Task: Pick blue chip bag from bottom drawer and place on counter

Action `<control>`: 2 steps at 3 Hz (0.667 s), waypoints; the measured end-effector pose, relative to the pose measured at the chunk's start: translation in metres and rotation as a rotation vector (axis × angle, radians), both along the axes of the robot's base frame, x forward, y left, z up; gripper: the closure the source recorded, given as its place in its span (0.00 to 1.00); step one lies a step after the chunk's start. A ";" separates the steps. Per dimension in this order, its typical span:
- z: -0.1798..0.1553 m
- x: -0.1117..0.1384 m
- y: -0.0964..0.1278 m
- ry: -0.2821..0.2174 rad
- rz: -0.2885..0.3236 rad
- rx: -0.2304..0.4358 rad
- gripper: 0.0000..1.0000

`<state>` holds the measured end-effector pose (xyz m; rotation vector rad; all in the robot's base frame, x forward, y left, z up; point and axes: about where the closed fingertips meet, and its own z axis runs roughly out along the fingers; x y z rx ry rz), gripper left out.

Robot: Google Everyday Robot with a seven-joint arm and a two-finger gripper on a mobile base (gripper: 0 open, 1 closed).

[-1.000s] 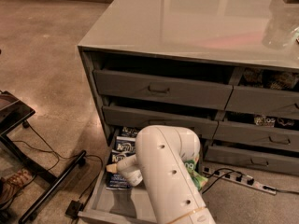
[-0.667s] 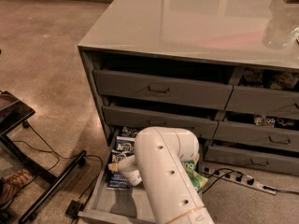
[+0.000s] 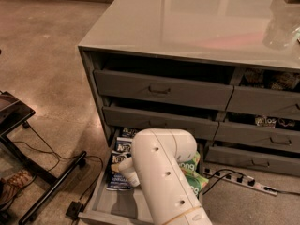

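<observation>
The bottom drawer stands pulled open at the foot of the cabinet. Dark blue chip bags with white logos lie along its left side, overlapping one another. Green bags lie on its right side. My white arm reaches down over the drawer and hides its middle. My gripper is at the arm's lower left end, down in the drawer right at the blue bags, mostly hidden by the arm. The glossy grey counter tops the cabinet.
Closed grey drawers with dark handles sit above the open one. A power strip and cable lie on the floor at the right. A black stand with cables and a shoe are at the left. Objects stand at the counter's far right.
The arm has shifted very slightly over the drawer. The bags have not visibly moved.
</observation>
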<state>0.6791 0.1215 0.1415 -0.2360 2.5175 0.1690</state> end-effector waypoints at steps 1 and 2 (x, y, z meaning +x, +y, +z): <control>0.000 0.000 0.000 0.000 0.000 0.000 0.20; 0.000 0.000 0.000 0.000 0.000 0.000 0.43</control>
